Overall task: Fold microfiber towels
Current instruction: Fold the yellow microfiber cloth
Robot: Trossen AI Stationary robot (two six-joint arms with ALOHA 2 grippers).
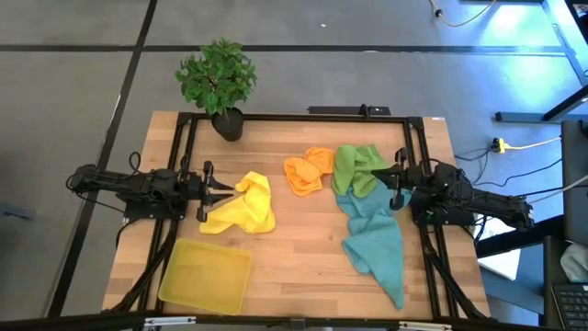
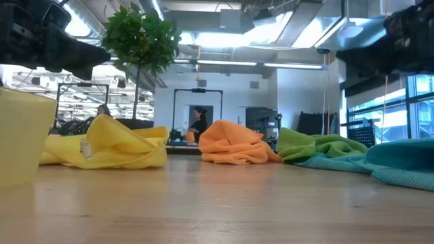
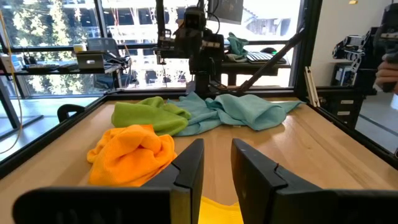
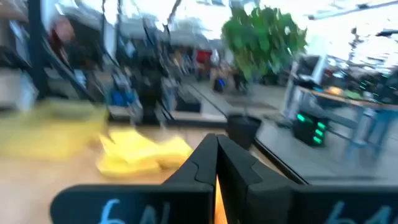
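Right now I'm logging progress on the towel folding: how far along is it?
Nothing looks folded. The yellow towel, orange towel, green towel and teal towel all lie crumpled. The left gripper sits at the yellow towel, part open, gripping nothing visible; the right gripper is shut beside the green one. All folding remains.

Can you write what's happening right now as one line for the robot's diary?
left gripper: open, at yellow towel edge | right gripper: shut, by green towel | all towels unfolded

The desk is pale wood with a smooth, matt grain. The towels — yellow, orange — are soft, fuzzy cloth. The tray looks like translucent, slightly glossy plastic.
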